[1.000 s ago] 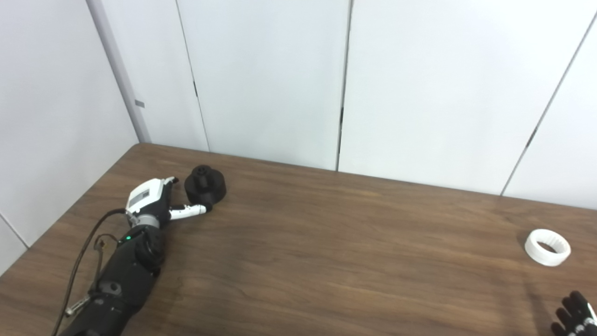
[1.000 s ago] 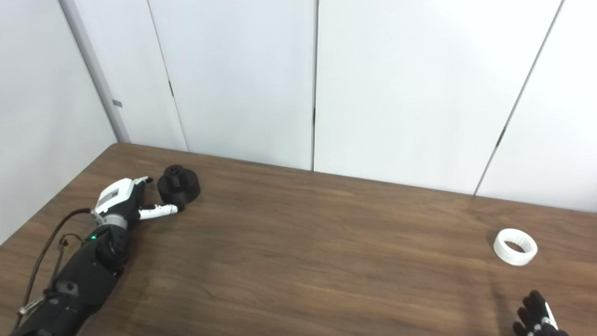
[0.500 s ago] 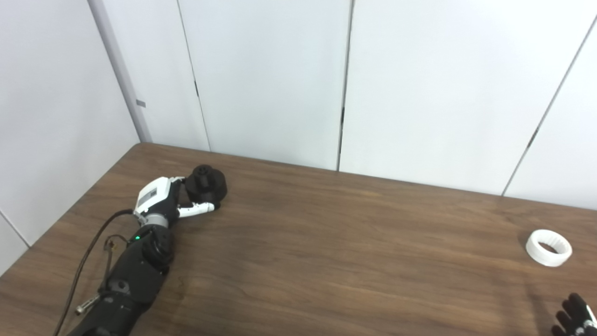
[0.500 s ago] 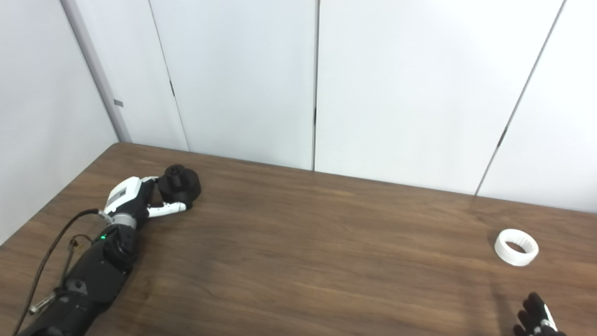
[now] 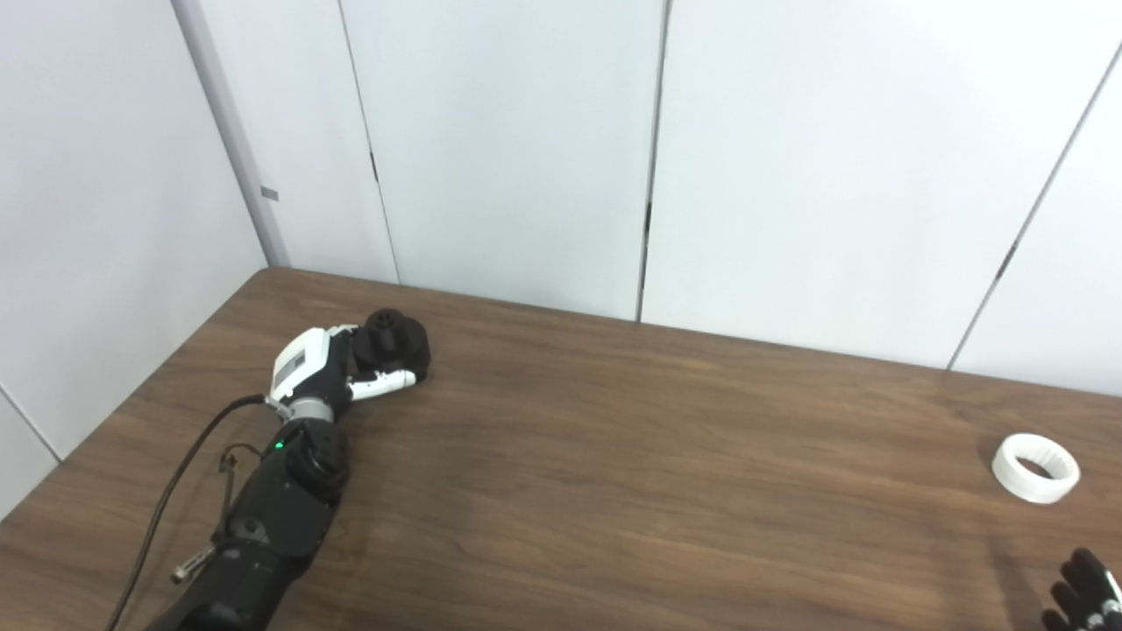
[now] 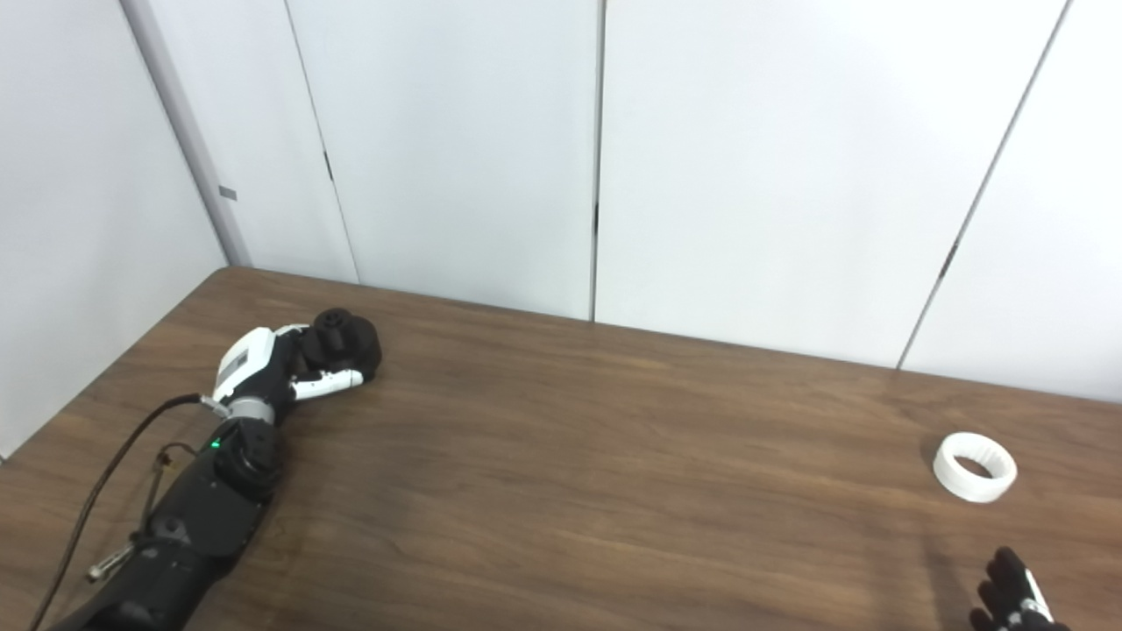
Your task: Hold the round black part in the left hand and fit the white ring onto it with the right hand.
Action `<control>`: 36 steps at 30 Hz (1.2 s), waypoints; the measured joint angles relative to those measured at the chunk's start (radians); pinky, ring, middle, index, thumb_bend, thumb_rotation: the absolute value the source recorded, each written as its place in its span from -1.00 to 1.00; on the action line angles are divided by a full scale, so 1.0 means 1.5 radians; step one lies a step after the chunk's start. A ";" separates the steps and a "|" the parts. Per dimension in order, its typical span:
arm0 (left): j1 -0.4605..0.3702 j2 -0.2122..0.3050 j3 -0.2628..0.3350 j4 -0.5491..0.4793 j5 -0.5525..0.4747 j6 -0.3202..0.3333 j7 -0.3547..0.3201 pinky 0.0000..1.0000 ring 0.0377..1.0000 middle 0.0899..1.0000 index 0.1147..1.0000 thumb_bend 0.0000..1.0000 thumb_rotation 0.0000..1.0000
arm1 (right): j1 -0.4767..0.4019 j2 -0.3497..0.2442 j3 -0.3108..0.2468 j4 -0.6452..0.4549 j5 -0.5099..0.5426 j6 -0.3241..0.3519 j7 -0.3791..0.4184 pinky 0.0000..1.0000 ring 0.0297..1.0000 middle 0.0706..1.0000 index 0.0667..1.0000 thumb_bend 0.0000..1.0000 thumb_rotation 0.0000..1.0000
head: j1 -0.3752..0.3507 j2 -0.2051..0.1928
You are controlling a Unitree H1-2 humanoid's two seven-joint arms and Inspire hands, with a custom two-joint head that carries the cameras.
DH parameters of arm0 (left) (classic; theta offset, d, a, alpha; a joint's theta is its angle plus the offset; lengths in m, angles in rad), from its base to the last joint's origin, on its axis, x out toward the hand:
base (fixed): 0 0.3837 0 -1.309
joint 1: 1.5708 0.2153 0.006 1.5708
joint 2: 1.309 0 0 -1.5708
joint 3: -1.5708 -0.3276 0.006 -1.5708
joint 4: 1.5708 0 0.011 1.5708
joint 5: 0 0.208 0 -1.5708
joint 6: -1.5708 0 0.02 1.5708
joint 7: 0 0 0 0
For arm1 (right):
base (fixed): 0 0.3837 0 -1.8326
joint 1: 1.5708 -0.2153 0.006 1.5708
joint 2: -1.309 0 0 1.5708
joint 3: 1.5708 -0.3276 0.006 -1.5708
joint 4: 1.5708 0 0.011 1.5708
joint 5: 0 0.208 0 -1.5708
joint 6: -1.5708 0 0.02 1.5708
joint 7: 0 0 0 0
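Note:
The round black part (image 5: 399, 341) stands on the wooden table (image 5: 614, 456) at the far left, a small knob on its top. My left hand (image 5: 337, 368) is wrapped around it. The white thumb (image 5: 384, 382) lies along the part's near side, and the fingers curl around its left and far side, partly hidden. The white ring (image 5: 1035, 467) lies flat at the far right of the table. Only the black fingertips of my right hand (image 6: 1015, 599) show at the bottom right corner, spread apart, holding nothing, well short of the ring.
White wall panels (image 5: 526, 158) rise right behind the table's far edge. The left table edge (image 5: 131, 394) runs close beside my left arm, where a black cable (image 5: 175, 473) loops out.
My left hand has moved forward and to the right onto the black part and closed around it. The right hand and the ring have stayed put. The camera has shifted slightly.

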 measured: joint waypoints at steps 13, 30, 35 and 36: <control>-0.023 -0.011 0.006 0.048 -0.029 -0.027 0.029 1.00 0.98 0.87 0.59 1.00 0.02 | 0.001 0.000 0.000 0.000 -0.002 0.000 -0.002 1.00 1.00 0.97 0.94 0.26 1.00 | 0.000 0.000; -0.038 -0.007 -0.028 0.057 -0.016 0.027 0.026 1.00 1.00 0.87 0.43 1.00 -0.06 | 0.001 0.000 -0.001 0.000 -0.007 0.000 -0.003 1.00 1.00 0.96 0.93 0.26 1.00 | -0.001 0.003; -0.045 -0.006 -0.031 0.066 -0.017 0.029 0.026 1.00 1.00 0.86 0.40 1.00 -0.12 | 0.001 0.000 -0.002 0.000 -0.009 0.000 -0.003 1.00 1.00 0.95 0.92 0.28 1.00 | -0.001 0.003; -0.045 -0.007 -0.031 0.066 -0.017 0.029 0.027 1.00 1.00 0.86 0.39 1.00 -0.12 | 0.001 0.000 -0.002 0.000 -0.009 0.000 -0.003 1.00 1.00 0.96 0.92 0.27 1.00 | -0.002 0.003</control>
